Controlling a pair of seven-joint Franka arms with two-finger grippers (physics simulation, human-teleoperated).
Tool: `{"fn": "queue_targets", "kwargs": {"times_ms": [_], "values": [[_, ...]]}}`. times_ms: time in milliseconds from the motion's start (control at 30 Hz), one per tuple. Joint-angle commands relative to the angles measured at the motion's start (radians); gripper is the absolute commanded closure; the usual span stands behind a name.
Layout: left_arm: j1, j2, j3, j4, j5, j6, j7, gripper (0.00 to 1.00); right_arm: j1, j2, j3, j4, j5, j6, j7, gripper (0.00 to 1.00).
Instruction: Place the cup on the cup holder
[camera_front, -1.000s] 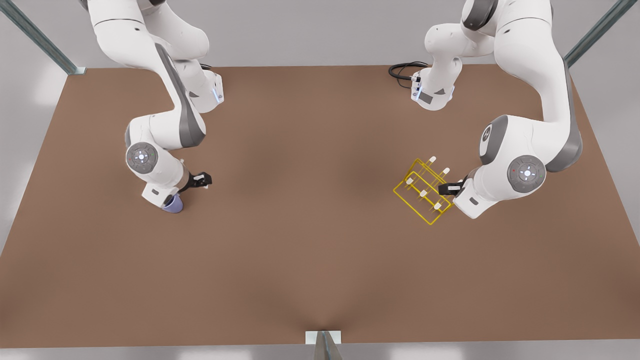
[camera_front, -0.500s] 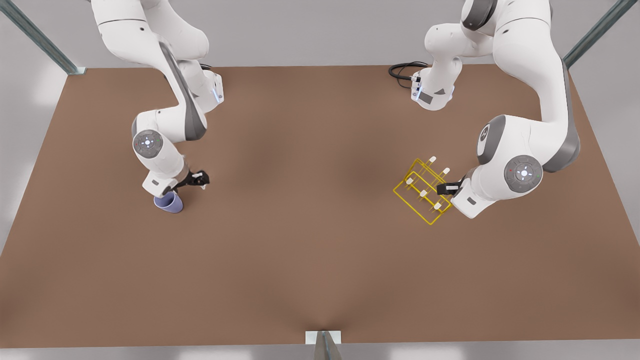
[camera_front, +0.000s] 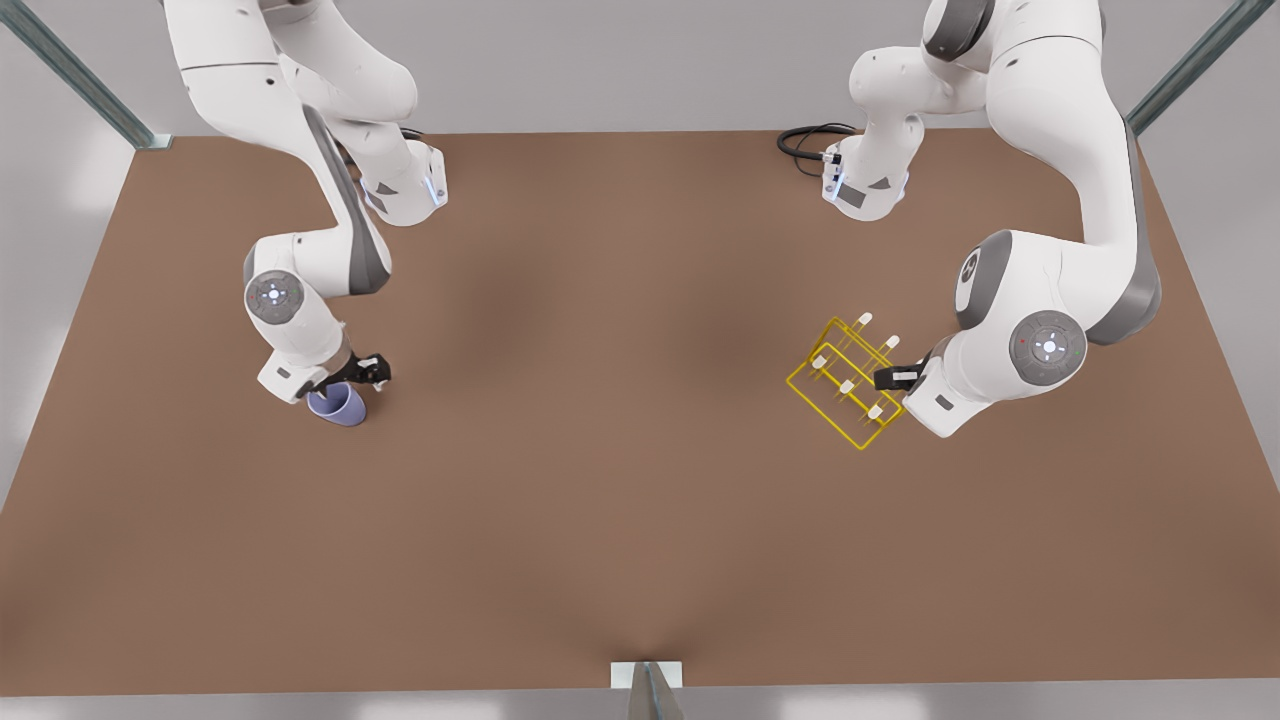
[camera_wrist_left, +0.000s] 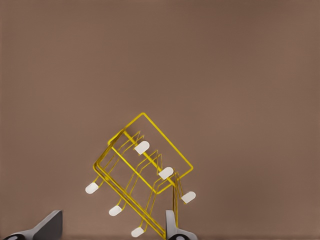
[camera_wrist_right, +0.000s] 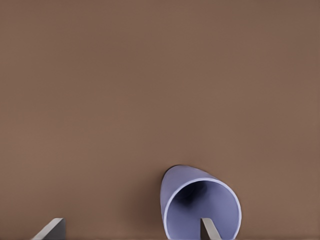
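On the brown desk (camera_front: 620, 480) we see the small lavender-blue tapered cup (camera_front: 338, 405) standing upright on the front view's left, its open mouth facing up. The right hand (camera_front: 330, 392) is directly over it. In the right wrist view the cup (camera_wrist_right: 200, 207) sits off to one side of the hand (camera_wrist_right: 130, 230): one grey fingertip (camera_wrist_right: 209, 229) is above the cup's open mouth, while the other fingertip (camera_wrist_right: 50, 229) stands well clear of the cup over bare desk. The fingers are spread wide, and the cup's wall lies below them and is not gripped; the hand is released.

On the front view's right, the yellow thin-wire rectangular cup holder (camera_front: 845, 385) with white-tipped pegs rests on the desk, turned at an angle to the desk's edges. The left hand (camera_front: 893, 377) is just at the rack's edge nearest that arm. In the left wrist view the cup holder (camera_wrist_left: 142, 175) lies in front of the left hand (camera_wrist_left: 112, 230), one fingertip (camera_wrist_left: 171, 225) close against its wire frame and the other (camera_wrist_left: 50, 225) apart from it. These fingers are also spread and grasp nothing.

The cup and the cup holder are well apart, on opposite sides of the desk.
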Motion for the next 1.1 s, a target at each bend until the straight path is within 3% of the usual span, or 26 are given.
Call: {"fn": "queue_targets", "kwargs": {"times_ms": [0,167,1067], "values": [[0.0,-0.001,0.0,0.0,-0.001,-0.001,-0.013,0.0,0.006,0.002,0.0,-0.012,-0.002,0.05,-0.015,0.0],[-0.002,0.0,0.0,0.001,-0.001,-0.001,-0.021,0.0,-0.123,-0.017,0.086,-0.061,-0.002,0.08,-0.028,0.0],[-0.017,0.002,0.0,-0.003,-0.001,-0.001,-0.036,0.0,-0.197,0.097,0.138,-0.061,0.002,0.164,-0.024,0.0]]}}
